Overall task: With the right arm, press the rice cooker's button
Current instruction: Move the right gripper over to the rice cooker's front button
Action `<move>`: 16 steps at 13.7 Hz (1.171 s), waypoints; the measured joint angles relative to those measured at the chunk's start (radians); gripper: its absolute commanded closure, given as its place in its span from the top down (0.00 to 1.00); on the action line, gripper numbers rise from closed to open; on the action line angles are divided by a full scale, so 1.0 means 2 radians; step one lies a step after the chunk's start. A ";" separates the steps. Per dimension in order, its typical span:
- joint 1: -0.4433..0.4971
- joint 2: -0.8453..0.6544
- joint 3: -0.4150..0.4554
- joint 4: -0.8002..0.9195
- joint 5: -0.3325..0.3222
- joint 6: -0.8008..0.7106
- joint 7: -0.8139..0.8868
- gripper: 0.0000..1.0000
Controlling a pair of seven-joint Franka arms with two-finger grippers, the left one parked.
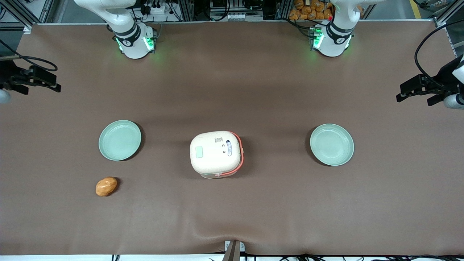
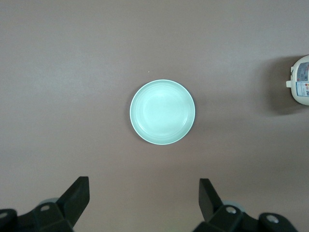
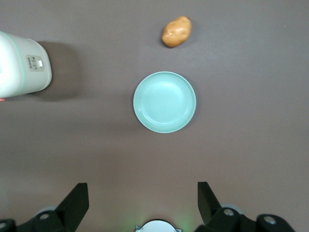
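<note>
The rice cooker (image 1: 216,154) has a blue sticker (image 1: 228,148) with words too small to read. The gripper (image 3: 140,205) hangs above a green plate (image 3: 164,102), fingers wide apart.

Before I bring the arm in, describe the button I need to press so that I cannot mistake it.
Find the cream rice cooker in the middle of the brown table, between two round green plates. On its lid sits the button, a pale green rectangle on the side toward the working arm. The blue-rimmed oval sticker near the orange handle is not it. The open gripper hovers above one plate.
</note>
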 measured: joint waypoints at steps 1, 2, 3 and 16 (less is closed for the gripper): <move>0.011 0.005 0.001 0.000 0.004 0.011 0.000 0.73; 0.024 0.010 0.003 0.000 0.015 0.025 0.000 0.62; 0.038 0.017 0.004 -0.001 0.031 0.037 0.002 0.50; 0.214 0.166 0.007 -0.004 0.067 0.242 0.136 0.00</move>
